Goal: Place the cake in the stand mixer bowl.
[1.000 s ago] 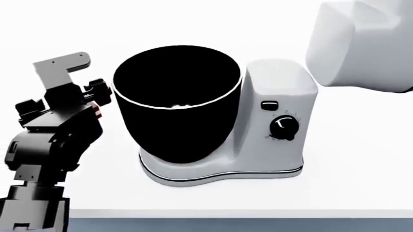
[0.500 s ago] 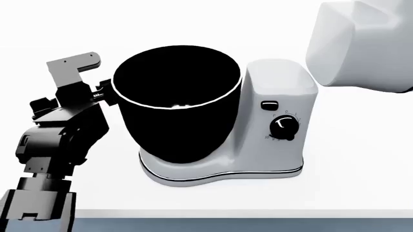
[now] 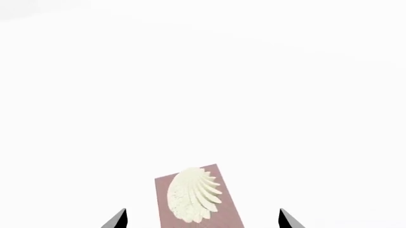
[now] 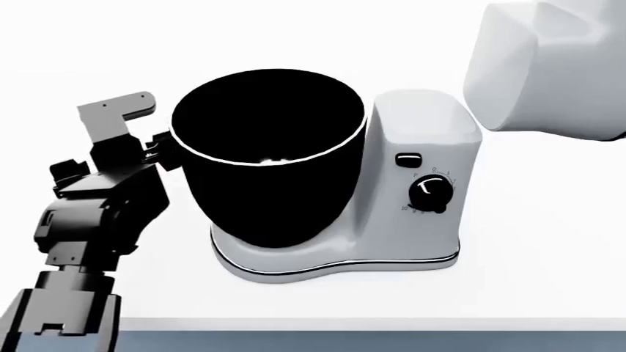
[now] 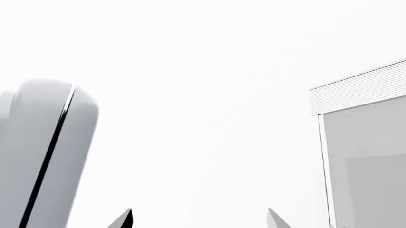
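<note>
The cake (image 3: 199,197), a small reddish slice with a cream swirl on top, lies between my left gripper's (image 3: 201,218) two fingertips (image 3: 119,219) in the left wrist view, with a gap on each side. The jaws are open. In the head view my left gripper (image 4: 157,147) is beside the left rim of the stand mixer bowl (image 4: 269,158), a deep glossy black bowl with a thin white rim, and the cake is hidden behind the gripper. My right gripper (image 5: 198,219) is open and empty, facing white surface.
The bowl sits on the white mixer body (image 4: 426,147) with its black dial (image 4: 430,192). A large white rounded shape (image 4: 547,66) fills the upper right. The table's front edge (image 4: 342,320) runs below the mixer. A grey panel (image 5: 364,166) shows in the right wrist view.
My left arm has moved slightly down and to the right, closer to the bowl's left rim. The red and white bit seen at the gripper a second ago is now hidden.
</note>
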Tool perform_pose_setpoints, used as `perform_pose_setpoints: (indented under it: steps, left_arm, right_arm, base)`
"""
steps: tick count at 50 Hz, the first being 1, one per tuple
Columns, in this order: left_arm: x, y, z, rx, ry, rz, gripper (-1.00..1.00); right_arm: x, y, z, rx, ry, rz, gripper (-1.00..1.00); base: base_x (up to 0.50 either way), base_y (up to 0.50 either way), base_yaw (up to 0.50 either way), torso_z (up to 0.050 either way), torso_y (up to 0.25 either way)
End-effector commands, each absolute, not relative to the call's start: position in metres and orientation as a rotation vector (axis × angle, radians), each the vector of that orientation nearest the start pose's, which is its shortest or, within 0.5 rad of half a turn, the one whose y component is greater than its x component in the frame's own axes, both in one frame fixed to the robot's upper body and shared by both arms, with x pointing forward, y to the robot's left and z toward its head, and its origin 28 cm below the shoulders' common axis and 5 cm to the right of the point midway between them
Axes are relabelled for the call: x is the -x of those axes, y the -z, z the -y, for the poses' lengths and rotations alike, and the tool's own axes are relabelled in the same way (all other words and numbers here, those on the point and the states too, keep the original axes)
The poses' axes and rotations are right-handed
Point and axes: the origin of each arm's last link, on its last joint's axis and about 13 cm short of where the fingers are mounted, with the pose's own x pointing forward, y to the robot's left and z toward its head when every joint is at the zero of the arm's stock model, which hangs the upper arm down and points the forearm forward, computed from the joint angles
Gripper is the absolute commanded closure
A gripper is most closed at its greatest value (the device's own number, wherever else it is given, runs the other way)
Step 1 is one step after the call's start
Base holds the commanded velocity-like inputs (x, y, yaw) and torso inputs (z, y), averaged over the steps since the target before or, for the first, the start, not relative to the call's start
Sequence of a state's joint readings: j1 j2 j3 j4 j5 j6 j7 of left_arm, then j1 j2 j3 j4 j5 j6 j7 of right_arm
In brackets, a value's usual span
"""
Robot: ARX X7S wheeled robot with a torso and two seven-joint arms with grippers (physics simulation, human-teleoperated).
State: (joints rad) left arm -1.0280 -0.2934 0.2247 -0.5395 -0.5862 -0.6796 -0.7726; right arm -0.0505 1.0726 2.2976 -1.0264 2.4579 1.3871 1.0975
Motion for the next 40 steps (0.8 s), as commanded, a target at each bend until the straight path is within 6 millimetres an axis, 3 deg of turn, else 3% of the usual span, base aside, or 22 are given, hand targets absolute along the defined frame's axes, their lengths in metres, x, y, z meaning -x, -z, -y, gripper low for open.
perform_pose_setpoints:
  steps: [1,19,20,36,40]
  left_arm:
    - [-0.383,-0.168,-0.258,0.066,-0.615,-0.314,-1.0]
    - [-0.383,-0.163,-0.259,0.08,-0.615,-0.345,-1.0]
    - [-0.383,-0.163,-0.259,0.085,-0.612,-0.347,1.0]
    - [-0.382,-0.169,-0.258,0.092,-0.617,-0.336,1.0]
    - [-0.379,-0.18,-0.259,0.089,-0.603,-0.308,1.0]
  right_arm:
    - [-0.009,-0.283,0.206,0.345,0.62,0.669,-1.0]
    - [-0.01,-0.282,0.207,0.343,0.618,0.666,-1.0]
    - [-0.01,-0.282,0.207,0.344,0.619,0.666,-1.0]
    - [-0.011,-0.282,0.206,0.341,0.616,0.666,-1.0]
    - [-0.01,-0.282,0.207,0.34,0.617,0.665,-1.0]
  base:
    - [0.0,0.0,0.0,0.0,0.0]
    - [0.0,0.0,0.0,0.0,0.0]
    - [0.0,0.0,0.0,0.0,0.0]
    - [0.0,0.0,0.0,0.0,0.0]
    - [0.0,0.0,0.0,-0.004,0.0]
